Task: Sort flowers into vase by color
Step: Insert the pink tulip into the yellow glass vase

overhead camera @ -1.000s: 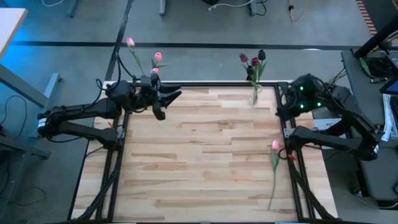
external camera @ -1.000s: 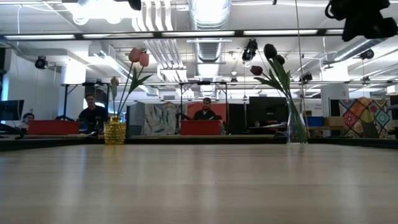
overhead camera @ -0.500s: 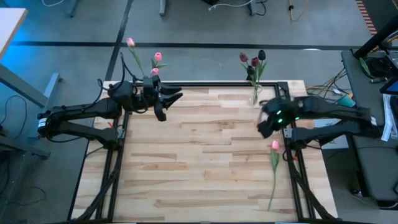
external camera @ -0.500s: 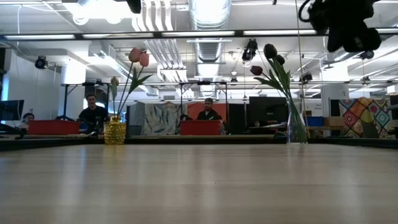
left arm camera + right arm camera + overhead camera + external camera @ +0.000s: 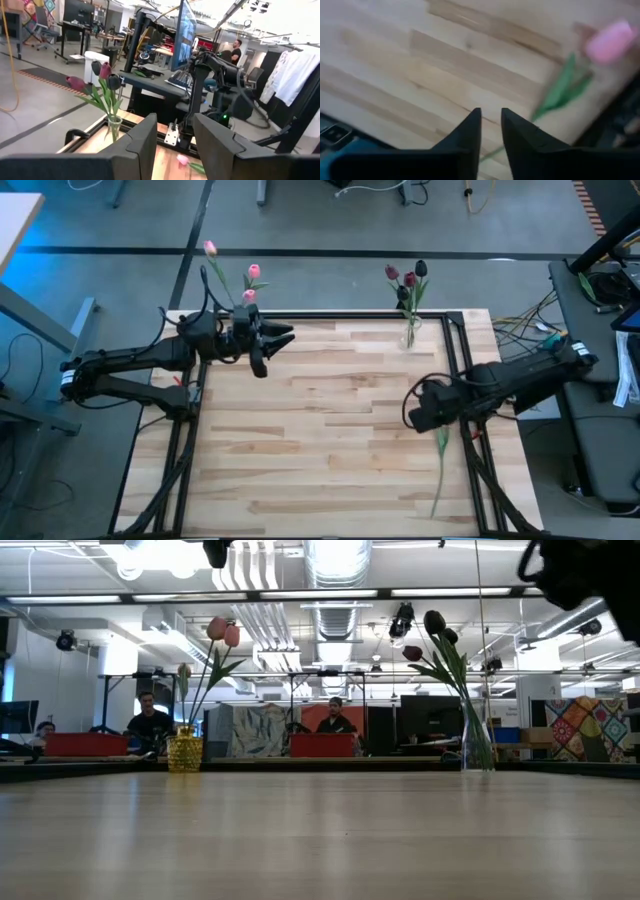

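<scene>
One pink tulip (image 5: 441, 442) lies flat on the tabletop (image 5: 330, 430) near its right edge, stem running toward the near side; its head is covered by my right hand (image 5: 422, 416) in the high view. In my right wrist view the pink head (image 5: 610, 41) and green leaves show just beyond my fingers (image 5: 466, 134), which stand a narrow gap apart and hold nothing — the hand hangs over the wood beside the flower, not touching it as far as I can judge.

Three pink tulips (image 5: 246, 280) stand in the yellow vase (image 5: 184, 752) at the far left corner of the tabletop; in the low view I can make out two pink heads (image 5: 223, 632) clearly, the third less so. Four dark tulips (image 5: 407, 278) stand in the clear glass vase (image 5: 409, 334) at the far edge, toward the right. So I count eight flowers in all — four pink, four dark — and two vases.

My left hand (image 5: 268, 346) hovers at the far left of the tabletop, just beside the yellow vase, its fingers (image 5: 143, 141) parted and empty; past them that wrist view shows the dark bunch (image 5: 98, 80) in its glass and my right arm (image 5: 220, 80) beyond.

Behind the table, people sit at desks in the room (image 5: 150, 720).
</scene>
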`<state>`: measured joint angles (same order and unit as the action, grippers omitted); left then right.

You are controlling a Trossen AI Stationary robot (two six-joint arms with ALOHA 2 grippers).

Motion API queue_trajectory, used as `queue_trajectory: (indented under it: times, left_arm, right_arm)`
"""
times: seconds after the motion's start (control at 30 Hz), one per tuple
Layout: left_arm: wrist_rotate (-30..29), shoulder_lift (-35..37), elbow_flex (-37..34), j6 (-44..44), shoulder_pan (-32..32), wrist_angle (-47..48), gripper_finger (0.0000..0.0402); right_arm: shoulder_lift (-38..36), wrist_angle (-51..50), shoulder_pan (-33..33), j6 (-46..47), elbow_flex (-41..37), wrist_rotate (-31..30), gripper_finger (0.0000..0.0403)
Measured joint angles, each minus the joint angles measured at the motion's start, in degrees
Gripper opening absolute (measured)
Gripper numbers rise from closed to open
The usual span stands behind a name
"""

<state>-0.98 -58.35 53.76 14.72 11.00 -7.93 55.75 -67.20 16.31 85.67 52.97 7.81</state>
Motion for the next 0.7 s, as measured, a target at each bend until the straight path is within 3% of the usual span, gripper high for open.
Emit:
queue_trajectory:
  times: [0.33,0.5,0.7]
  left_arm:
    - [0.1,0.0,0.0,0.8,0.0,0.6,0.0115]
    - [0.2,0.0,0.0,0.8,0.0,0.9,0.0115]
    - [0.2,0.1,0.0,0.8,0.0,0.8,0.0115]
  right_arm:
    - [1.6,0.3,12.6,23.6,-8.8,0.0,0.0157]
    - [4.2,2.2,16.5,29.3,-11.6,-0.4,0.0156]
    - [6.4,13.1,19.0,35.8,-17.5,-1.8,0.0139]
